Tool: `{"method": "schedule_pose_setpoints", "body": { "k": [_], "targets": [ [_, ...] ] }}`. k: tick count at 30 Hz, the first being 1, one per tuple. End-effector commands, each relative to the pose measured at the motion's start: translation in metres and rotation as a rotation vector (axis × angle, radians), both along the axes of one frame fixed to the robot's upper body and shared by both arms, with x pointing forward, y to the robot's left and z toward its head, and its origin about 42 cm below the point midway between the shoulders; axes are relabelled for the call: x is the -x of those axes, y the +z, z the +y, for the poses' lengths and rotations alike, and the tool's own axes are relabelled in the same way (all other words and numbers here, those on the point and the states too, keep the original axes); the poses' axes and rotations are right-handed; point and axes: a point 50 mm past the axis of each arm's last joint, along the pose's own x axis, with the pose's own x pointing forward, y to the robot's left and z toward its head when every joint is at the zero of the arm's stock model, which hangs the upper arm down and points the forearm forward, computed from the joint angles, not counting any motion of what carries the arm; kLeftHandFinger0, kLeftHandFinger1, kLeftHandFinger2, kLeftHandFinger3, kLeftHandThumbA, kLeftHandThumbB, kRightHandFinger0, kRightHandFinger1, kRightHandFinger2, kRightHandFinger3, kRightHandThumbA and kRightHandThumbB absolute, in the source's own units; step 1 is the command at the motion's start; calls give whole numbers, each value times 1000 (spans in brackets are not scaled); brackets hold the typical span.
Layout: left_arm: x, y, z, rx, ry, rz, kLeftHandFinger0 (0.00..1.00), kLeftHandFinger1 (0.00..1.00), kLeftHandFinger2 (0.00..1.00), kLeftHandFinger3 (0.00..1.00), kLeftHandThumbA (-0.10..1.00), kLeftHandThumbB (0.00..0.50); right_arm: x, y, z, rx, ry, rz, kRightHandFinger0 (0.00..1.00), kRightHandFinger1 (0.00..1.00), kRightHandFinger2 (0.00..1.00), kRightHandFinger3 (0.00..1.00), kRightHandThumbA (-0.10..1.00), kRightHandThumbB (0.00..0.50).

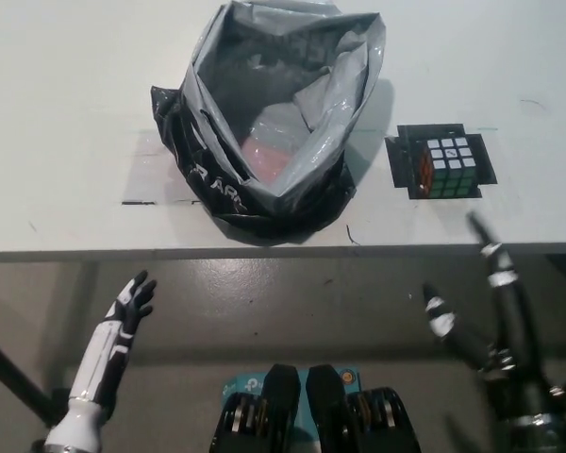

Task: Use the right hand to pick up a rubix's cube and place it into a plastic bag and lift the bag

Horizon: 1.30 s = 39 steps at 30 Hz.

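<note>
A Rubik's cube (pixel 446 166) with a white top face and a green front side sits on a black taped mark (pixel 397 151) at the right of the white table. A black plastic bag (pixel 275 113) stands open at the table's middle, its mouth gaping upward with pale pink and grey showing inside. My black right hand (pixel 491 311) is below the table's front edge, under the cube, fingers spread and holding nothing. Down at the lower left rests my white left hand (pixel 132 304), fingers apart and empty.
The white table (pixel 75 113) ends at a front edge (pixel 170 253) running across the picture. Below that edge is grey floor (pixel 292 302). Faint tape marks (pixel 146 201) lie left of the bag.
</note>
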Motion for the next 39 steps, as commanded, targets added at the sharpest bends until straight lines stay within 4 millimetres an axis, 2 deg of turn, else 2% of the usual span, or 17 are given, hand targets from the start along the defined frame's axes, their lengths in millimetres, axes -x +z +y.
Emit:
{"method": "schedule_pose_setpoints", "body": {
  "k": [1,5,7,11,12,13,17,19,20,21,24,26,30,33,36,39],
  "targets": [
    [-6,13,-11,15,-56,-74,1000,1000,1000,1000,1000,244,-13,43,-14,31,-118,-149,1000,1000,1000,1000,600,210],
    [-7,13,-12,18,-59,-67,1000,1000,1000,1000,1000,249,-33,66,-22,32,-142,-160,1000,1000,1000,1000,585,203],
    [-8,14,-13,15,-58,-62,1000,1000,1000,1000,1000,252,-47,76,-23,46,-159,-125,1000,1000,1000,1000,726,226],
    [-6,15,-12,17,-55,-61,1000,1000,1000,1000,1000,246,-85,94,-25,116,-235,-58,1000,1000,1000,1000,866,291],
    [-6,15,-12,19,-54,-61,1000,1000,1000,1000,1000,247,-89,96,-24,121,-241,-52,1000,1000,1000,1000,881,295],
    [-6,15,-11,18,-53,-61,1000,1000,1000,1000,1000,250,-103,105,-23,130,-243,-29,1000,1000,1000,1000,907,333],
    [-7,14,-9,16,-54,-66,1000,1000,1000,1000,1000,235,-138,129,-13,155,-238,33,1000,1000,1000,1000,915,375],
    [-5,12,-9,12,-49,-64,1000,1000,1000,1000,1000,237,-150,133,-9,178,-241,53,1000,1000,1000,1000,897,386],
    [-5,12,-9,15,-47,-64,1000,1000,1000,1000,1000,230,-159,137,-6,209,-246,88,1000,1000,1000,1000,930,412],
    [-5,13,-8,16,-46,-67,1000,1000,1000,1000,1000,217,-168,141,-3,223,-242,118,1000,1000,1000,1000,917,425],
    [-4,12,-7,17,-45,-64,1000,1000,1000,1000,1000,214,-182,147,3,196,-217,169,1000,1000,1000,1000,888,422],
    [-4,12,-8,19,-44,-61,1000,1000,1000,1000,1000,224,-191,147,7,176,-217,190,1000,1000,1000,1000,872,417],
    [-2,10,-8,12,-38,-57,1000,1000,1000,1000,1000,228,-205,134,16,130,-205,252,1000,1000,1000,1000,905,466],
    [-1,10,-5,10,-35,-56,1000,1000,1000,1000,1000,231,-213,125,23,107,-190,307,1000,1000,1000,1000,898,470],
    [-1,12,-5,12,-35,-59,1000,1000,1000,1000,1000,236,-217,119,24,95,-180,336,1000,1000,1000,1000,887,470],
    [-2,11,-5,10,-37,-68,1000,1000,1000,1000,1000,235,-223,111,21,89,-187,369,1000,1000,1000,1000,887,490]
  ]
}}
